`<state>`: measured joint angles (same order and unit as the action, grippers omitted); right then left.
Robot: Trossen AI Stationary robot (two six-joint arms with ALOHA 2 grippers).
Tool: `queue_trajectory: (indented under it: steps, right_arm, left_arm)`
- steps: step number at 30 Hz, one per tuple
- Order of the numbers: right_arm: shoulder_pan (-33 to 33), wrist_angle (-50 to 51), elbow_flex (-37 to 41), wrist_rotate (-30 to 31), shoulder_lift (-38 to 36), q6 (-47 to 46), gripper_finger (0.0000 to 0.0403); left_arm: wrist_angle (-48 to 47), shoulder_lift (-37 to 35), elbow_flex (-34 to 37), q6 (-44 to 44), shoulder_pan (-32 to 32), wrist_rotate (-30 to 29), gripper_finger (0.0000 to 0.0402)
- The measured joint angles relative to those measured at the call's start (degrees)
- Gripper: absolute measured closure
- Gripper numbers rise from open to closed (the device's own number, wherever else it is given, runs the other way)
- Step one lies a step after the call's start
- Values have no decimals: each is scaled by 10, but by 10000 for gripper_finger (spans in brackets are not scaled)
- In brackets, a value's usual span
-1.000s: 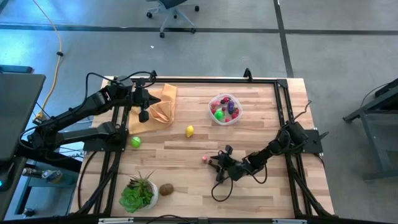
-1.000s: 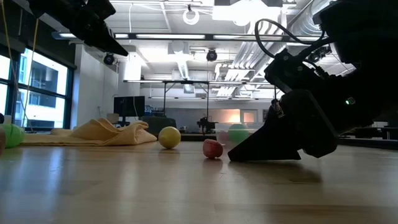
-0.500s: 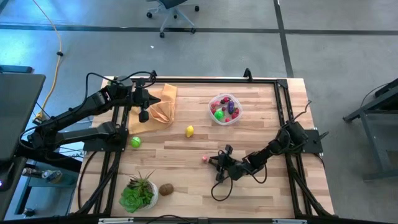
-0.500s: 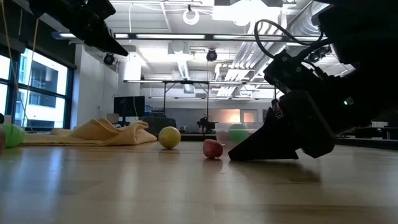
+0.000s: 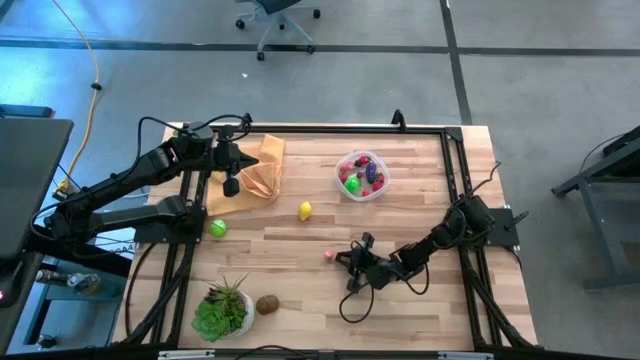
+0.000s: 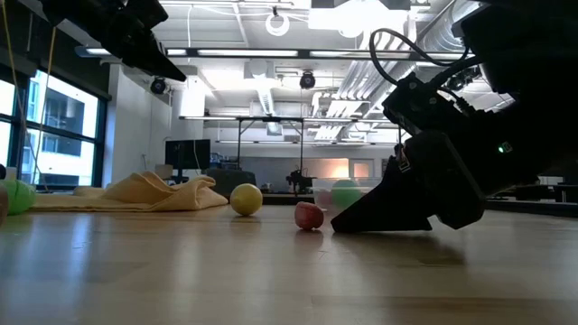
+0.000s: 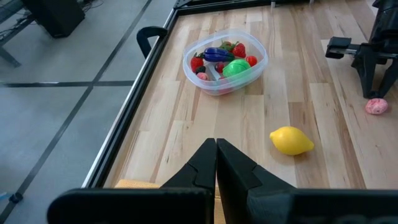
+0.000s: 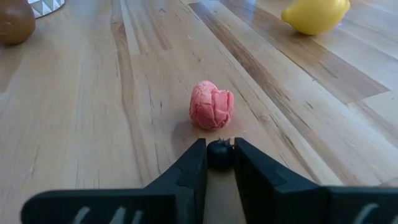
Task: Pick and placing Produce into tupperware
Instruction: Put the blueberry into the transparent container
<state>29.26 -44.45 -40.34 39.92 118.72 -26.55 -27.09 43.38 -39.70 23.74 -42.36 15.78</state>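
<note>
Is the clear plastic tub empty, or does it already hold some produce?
Not empty. The tub holds several pieces: a green one, a blue-purple one and red ones. It has no lid.

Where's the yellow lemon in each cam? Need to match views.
High view: lemon mid-table, between the cloth and the tupperware.
Low view: the yellow ball right of the cloth, left of the pink piece.
Left wrist view: lower right.
Right wrist view: top right corner.
Shared landmark: the pink piece, near the lemon in all four.
</note>
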Motion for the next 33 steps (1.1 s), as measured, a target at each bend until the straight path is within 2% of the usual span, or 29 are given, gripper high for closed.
queue_trajectory:
  steps: [5,12,19,24,28,33]
  right_arm:
    - [0,5,1,-9,-11,3,343]
    - [-4,5,1,4,-74,97,343]
    - [-31,55,0,82,-200,207,343]
    - [-81,143,0,121,-318,227,343]
    - [-154,240,0,82,-414,189,343]
    - [-281,368,0,-72,-494,114,343]
  left_arm:
    - [0,0,0,0,0,0,399]
    - [0,0,0,0,0,0,399]
    - [0,0,0,0,0,0,399]
    - [0,0,0,0,0,0,399]
    - [0,0,0,0,0,0,399]
    - [0,0,0,0,0,0,399]
